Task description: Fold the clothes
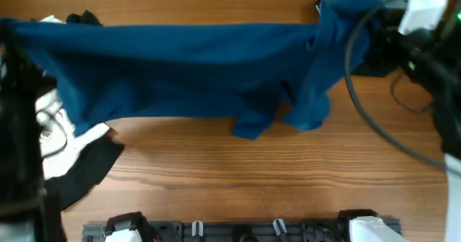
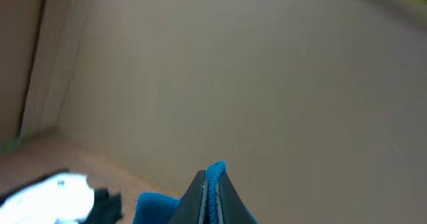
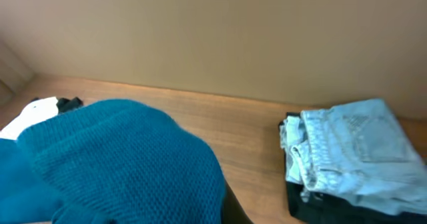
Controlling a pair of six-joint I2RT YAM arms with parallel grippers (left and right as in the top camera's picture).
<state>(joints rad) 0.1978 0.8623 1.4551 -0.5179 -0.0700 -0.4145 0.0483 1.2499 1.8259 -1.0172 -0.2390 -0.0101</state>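
While the shirt (image 1: pixel 187 62) hangs stretched over the table (image 1: pixel 252 177), my left fingers (image 2: pixel 192 201) pinching 1 end, right fingers (image 3: pixel 233 212) closed on the other, mostly hidden, jeans (image 3: pixel 347 151) far right.

Soft even light, blurry wrist views
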